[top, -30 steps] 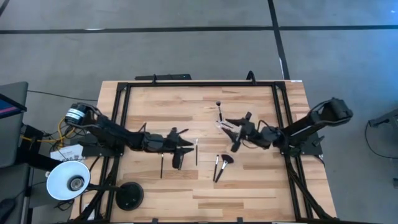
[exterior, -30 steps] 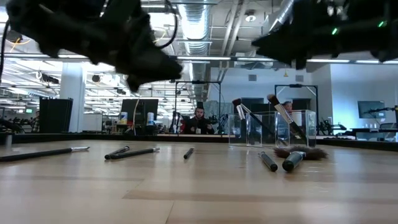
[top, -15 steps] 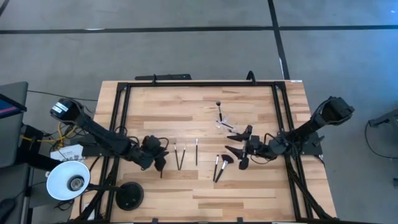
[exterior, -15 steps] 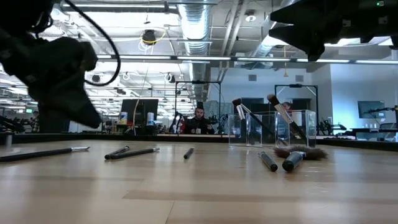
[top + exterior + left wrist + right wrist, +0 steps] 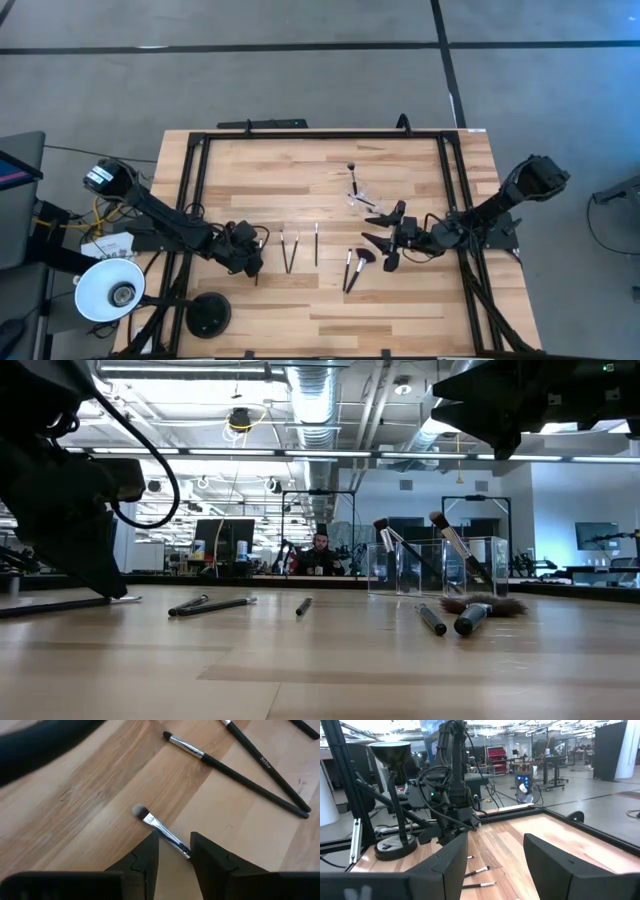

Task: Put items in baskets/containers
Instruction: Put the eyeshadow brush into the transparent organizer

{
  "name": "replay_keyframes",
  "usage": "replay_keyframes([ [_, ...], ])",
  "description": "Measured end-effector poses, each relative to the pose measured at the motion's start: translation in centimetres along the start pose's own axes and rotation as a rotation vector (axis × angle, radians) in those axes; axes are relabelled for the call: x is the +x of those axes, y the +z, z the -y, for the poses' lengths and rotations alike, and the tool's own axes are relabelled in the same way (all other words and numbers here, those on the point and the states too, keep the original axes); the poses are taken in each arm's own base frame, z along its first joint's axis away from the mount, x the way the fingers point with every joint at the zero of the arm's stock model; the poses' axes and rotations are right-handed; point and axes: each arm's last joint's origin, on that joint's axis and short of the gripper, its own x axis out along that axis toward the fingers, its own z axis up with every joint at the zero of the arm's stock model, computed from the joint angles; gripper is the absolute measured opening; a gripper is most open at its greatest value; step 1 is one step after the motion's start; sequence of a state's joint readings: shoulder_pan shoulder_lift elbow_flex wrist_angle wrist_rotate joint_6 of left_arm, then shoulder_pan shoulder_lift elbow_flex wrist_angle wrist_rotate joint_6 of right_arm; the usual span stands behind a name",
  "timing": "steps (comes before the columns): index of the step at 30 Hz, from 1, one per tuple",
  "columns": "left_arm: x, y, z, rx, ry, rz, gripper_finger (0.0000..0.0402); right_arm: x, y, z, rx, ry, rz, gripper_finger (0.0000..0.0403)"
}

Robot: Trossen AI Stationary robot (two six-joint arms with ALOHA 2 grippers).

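Silver-ferruled makeup brush lies between my left gripper's parted fingers, seemingly ungrasped; my right gripper hovers agape.

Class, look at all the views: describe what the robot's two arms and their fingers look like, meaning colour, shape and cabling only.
Both arms are dark, slim and jointed. The left arm has a silver-capped round joint near its base, with yellow and orange cables beside it; a black cable loops off it in the low view. The right arm is plain dark. Each gripper has two broad, flat, angular black fingers, matt and unmarked.
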State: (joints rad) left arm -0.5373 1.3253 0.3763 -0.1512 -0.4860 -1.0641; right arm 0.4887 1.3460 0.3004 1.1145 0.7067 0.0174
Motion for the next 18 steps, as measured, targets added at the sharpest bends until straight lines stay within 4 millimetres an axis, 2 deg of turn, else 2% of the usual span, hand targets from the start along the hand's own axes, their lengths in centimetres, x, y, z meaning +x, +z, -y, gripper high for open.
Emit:
replay_keyframes([
  [8,1.1,-0.6,-0.1,0.019,0.074,0.012,0.0099,0.0,0.0,0.0,-0.002,0.000,0.000,0.0181],
  [15,1.6,-0.6,-0.2,-0.002,0.125,0.097,0.0016,0.0,0.0,0.0,-0.001,0.000,0.000,0.0180],
  [18,1.7,-0.4,-0.2,-0.015,0.141,0.142,0.0014,0.0,0.0,0.0,-0.002,0.000,0.000,0.0180],
])
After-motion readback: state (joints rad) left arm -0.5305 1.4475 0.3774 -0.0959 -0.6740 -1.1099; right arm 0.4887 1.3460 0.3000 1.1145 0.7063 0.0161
